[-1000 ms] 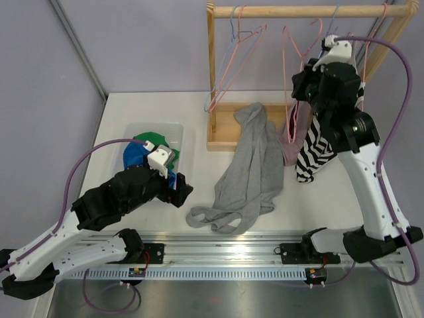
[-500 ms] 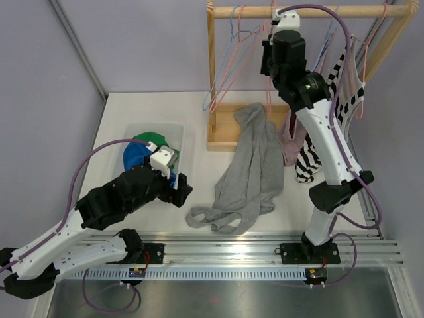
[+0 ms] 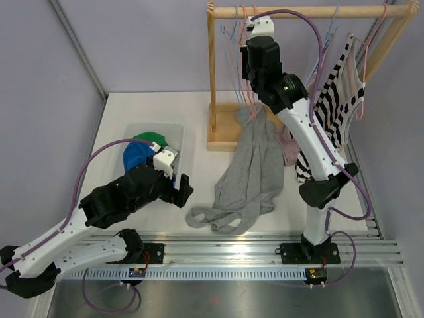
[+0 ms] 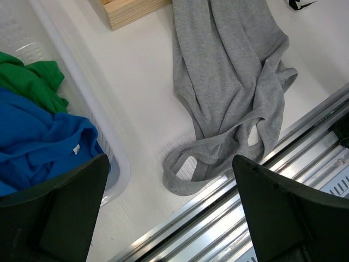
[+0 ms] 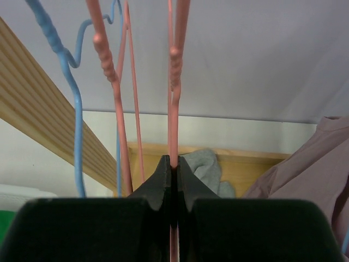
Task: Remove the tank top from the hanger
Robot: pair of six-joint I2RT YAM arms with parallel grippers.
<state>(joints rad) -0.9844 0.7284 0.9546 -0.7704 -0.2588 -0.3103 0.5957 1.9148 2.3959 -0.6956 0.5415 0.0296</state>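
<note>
A grey tank top (image 3: 255, 165) lies crumpled on the table, its upper end on the wooden rack's base; the left wrist view shows it too (image 4: 229, 82). A black-and-white striped tank top (image 3: 334, 99) hangs on a pink hanger at the right of the rail. My right gripper (image 3: 250, 78) is high up by the left part of the rail. Its jaws are shut on the wire of a bare pink hanger (image 5: 173, 109). My left gripper (image 4: 169, 161) is open and empty, well above the table between the bin and the grey top's straps.
A wooden rack (image 3: 298, 11) stands at the back with several pink and blue hangers (image 5: 73, 98). A mauve garment (image 3: 289, 149) hangs below the rail. A clear bin (image 3: 173, 126) holds blue and green clothes. A metal rail runs along the near edge.
My right arm has swung left along the rail, from about its middle to its left part, holding the pink hanger. The striped top now shows at the right. The left arm barely moved.
</note>
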